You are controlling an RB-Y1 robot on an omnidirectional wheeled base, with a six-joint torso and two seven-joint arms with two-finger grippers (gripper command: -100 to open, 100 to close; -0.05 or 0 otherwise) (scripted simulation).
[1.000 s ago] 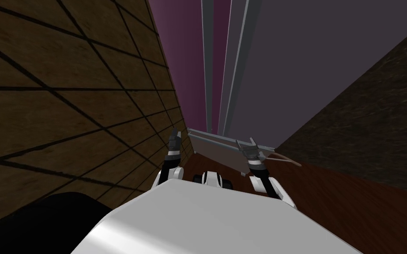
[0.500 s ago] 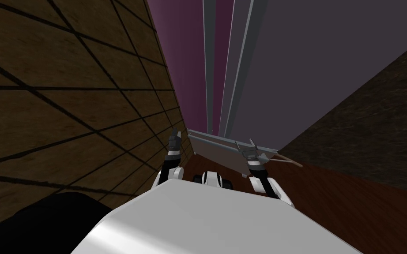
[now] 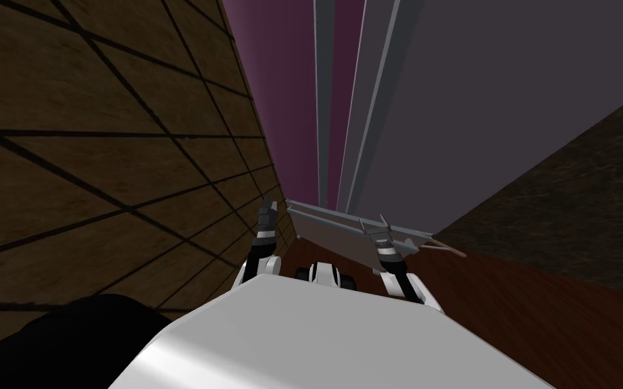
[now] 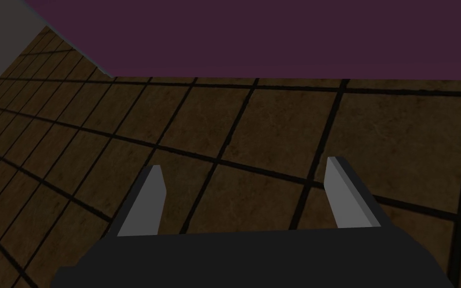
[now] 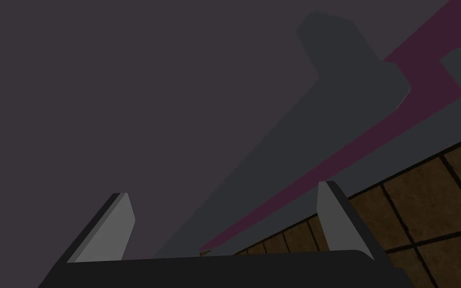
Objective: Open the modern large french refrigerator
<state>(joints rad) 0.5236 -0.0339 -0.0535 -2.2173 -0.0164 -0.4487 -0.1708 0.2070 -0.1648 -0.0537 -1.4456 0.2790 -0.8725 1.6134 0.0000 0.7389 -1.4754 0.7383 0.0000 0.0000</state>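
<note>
Right claw (image 3: 379, 228) is released, its two fingers (image 5: 117, 227) spread wide with nothing between them. Straight ahead of it rises the dark grey refrigerator (image 3: 506, 101), its flat door front close before the fingertips; whether they touch it I cannot tell. Just beside the claw, toward the left arm, runs the refrigerator's light grey lower panel (image 3: 330, 233), with pale upright bars (image 3: 369, 115) above it. Past that panel's far end the left claw (image 3: 267, 211) hangs empty, fingers (image 4: 147, 200) parted, next to a brown tiled wall (image 3: 101, 135).
</note>
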